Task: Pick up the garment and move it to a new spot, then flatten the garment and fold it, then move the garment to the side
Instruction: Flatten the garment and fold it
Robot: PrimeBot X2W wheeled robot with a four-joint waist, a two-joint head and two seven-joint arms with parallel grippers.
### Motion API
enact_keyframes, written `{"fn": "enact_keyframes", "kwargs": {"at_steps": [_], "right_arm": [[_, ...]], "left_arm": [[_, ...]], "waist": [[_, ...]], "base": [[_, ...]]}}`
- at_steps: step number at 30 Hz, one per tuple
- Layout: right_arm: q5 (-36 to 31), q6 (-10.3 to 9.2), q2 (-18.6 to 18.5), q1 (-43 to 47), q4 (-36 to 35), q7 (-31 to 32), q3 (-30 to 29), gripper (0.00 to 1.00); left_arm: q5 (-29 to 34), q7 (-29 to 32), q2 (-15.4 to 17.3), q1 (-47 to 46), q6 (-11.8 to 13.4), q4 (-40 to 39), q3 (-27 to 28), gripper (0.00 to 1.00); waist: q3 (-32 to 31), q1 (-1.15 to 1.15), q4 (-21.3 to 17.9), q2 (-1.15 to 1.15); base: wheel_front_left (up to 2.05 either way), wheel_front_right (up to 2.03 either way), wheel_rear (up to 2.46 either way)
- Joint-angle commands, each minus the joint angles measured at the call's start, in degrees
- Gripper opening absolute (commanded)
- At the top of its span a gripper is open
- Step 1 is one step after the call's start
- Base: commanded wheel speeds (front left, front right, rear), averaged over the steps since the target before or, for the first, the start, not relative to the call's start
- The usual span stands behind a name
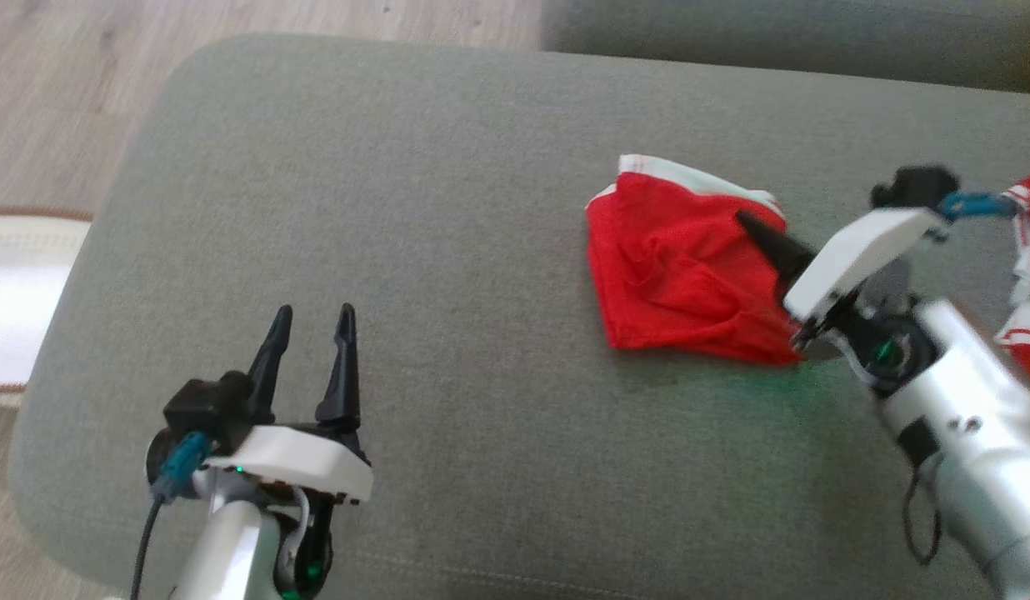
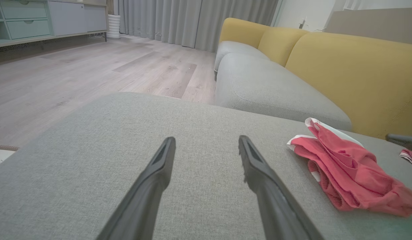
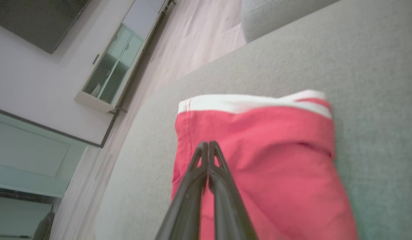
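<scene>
Your garment [image 1: 682,267] at three o'clock looks folded. The right gripper [image 1: 742,217], fingers pressed together, is over it; the left gripper [image 1: 315,310] stands spread. Next, pinch it and shift it aside.

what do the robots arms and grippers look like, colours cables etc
The left gripper and right gripper each have two long, tapering black fingers on a rounded white housing. Beside each housing sits a black block with a teal connector; a dark cable leaves the left one. The forearms are silver, with small green lights at the wrists.
</scene>
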Motion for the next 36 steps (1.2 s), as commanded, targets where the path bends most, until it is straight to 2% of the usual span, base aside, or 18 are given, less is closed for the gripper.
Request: {"fn": "enact_keyframes", "kwargs": {"at_steps": [1, 5, 12, 16, 20, 24, 31, 33, 36], "right_arm": [[0.10, -0.04, -0.90, -3.68, 0.40, 0.69, -0.67, 0.00], [1.70, -0.04, -0.78, -8.03, 8.03, 7.19, -1.90, 0.00], [6.97, -0.04, 0.11, -13.63, 19.19, 23.87, -3.72, 0.00], [9.19, -0.04, 0.68, -14.58, 22.04, 31.83, -4.07, 0.00], [10.12, -0.04, 1.74, -14.38, 23.13, 36.16, -3.87, 0.00], [11.99, -0.04, 3.03, -13.46, 21.39, 38.77, -4.59, 0.00], [13.56, -0.04, 4.59, -6.80, 10.55, 42.78, -3.13, 0.00], [12.96, -0.04, 4.54, -4.85, 6.36, 41.90, -2.37, 0.00], [13.22, -0.04, 4.28, -2.31, -3.01, 36.04, -4.09, 0.00]], "left_arm": [[-0.08, -0.70, 0.13, -3.36, -0.20, -1.56, 1.14, 1.00], [-0.80, -0.70, 0.13, -4.20, 0.04, -1.50, 0.38, 1.00], [-1.75, -0.70, 0.12, -4.97, 0.78, -1.37, -0.64, 1.00], [-2.02, -0.70, 0.12, -4.86, 1.22, -1.44, -0.85, 1.00], [-2.16, -0.70, 0.12, -4.81, 1.38, -1.27, -0.76, 1.00], [-2.09, -0.70, 0.12, -4.86, 1.51, -1.13, -0.60, 1.00], [-1.57, -0.70, 0.12, -4.22, 1.41, -0.62, -0.07, 1.00], [-1.28, -0.70, 0.12, -4.14, 1.27, -0.48, 0.15, 1.00], [-0.80, -0.70, 0.14, -4.03, 1.11, -0.61, 0.72, 1.00]], "waist": [[1.23, 0.00, 1.25, 0.00], [2.85, 0.00, 3.10, 0.00], [4.18, 0.00, 5.58, 0.00], [4.18, 0.00, 5.99, 0.00], [3.99, 0.00, 5.84, 0.00], [3.61, 0.00, 5.35, 0.00], [1.55, 0.00, 3.06, 0.00], [0.87, 0.00, 2.27, 0.00], [-0.22, 0.00, 1.05, 0.00]], "base": [[0.00, 0.00, 0.00], [0.00, 0.00, 0.00], [0.00, 0.00, 0.00], [0.00, 0.00, 0.00], [0.00, 0.00, 0.00], [0.00, 0.00, 0.00], [0.00, 0.00, 0.00], [0.00, 0.00, 0.00], [0.00, 0.00, 0.00]]}}
